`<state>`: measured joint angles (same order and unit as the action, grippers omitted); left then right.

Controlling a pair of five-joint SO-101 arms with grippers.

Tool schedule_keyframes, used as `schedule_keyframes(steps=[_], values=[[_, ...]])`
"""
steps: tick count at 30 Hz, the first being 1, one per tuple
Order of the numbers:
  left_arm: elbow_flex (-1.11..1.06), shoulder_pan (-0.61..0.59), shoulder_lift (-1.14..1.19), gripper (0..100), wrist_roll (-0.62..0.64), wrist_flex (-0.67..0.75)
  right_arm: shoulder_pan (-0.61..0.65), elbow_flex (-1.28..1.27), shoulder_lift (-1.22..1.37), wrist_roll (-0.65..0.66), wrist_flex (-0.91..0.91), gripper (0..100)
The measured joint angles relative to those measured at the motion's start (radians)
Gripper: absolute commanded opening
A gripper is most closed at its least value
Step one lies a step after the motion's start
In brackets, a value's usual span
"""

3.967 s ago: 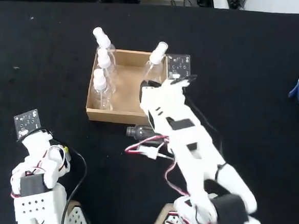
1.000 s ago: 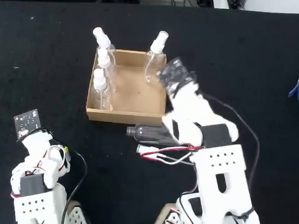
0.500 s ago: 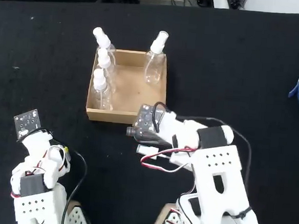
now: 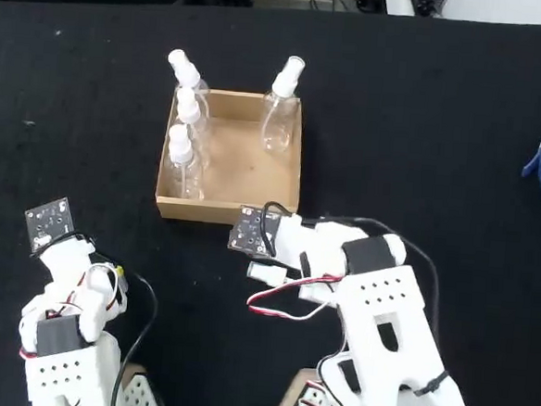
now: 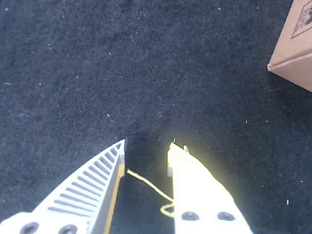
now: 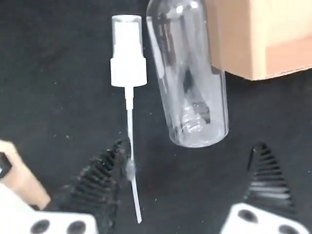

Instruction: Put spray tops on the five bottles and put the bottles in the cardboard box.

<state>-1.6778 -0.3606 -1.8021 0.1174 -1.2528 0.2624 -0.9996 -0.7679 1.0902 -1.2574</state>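
- High view: the right arm has left the box, where four capped bottles now stand. It has come down just in front of the box. A loose spray top lies beside its wrist. The left arm has not moved.
- Left wrist view: the left gripper has its fingers a little apart, with only the table between them. A corner of the box is well ahead of the tips, to one side.
- Right wrist view: the right gripper has its fingers wide apart. The last bottle lies just ahead of the tips, between their lines, with its base toward the gripper and one side against the box. The tube of the spray top crosses one fingertip.
- Meaning, as I judge it: four bottles are done. Now the fifth one must be gripped and capped, and the spray top is already near.
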Motion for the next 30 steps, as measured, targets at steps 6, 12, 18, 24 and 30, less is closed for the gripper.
schedule_keyframes(steps=[6, 12, 18, 24, 30], values=[[0.0, 0.0, 0.0, 3, 0.0, 0.0, 0.0, 0.015, 0.175, -0.003, 0.075, 34.0], [0.0, 0.0, 0.0, 3, 0.0, 0.0, 0.0, 0.083, 0.334, -0.003, 0.084, 34.0], [0.0, 0.0, 0.0, 3, 0.0, 0.0, 0.0, 0.098, 0.35, -0.003, 0.137, 33.9], [0.0, 0.0, 0.0, 3, 0.0, 0.0, 0.008, 0.021, 0.35, -0.003, 0.273, 33.9], [0.0, 0.0, 0.0, 3, 0.0, 0.0, 0.008, -0.038, 0.35, -0.003, 0.324, 28.2]])
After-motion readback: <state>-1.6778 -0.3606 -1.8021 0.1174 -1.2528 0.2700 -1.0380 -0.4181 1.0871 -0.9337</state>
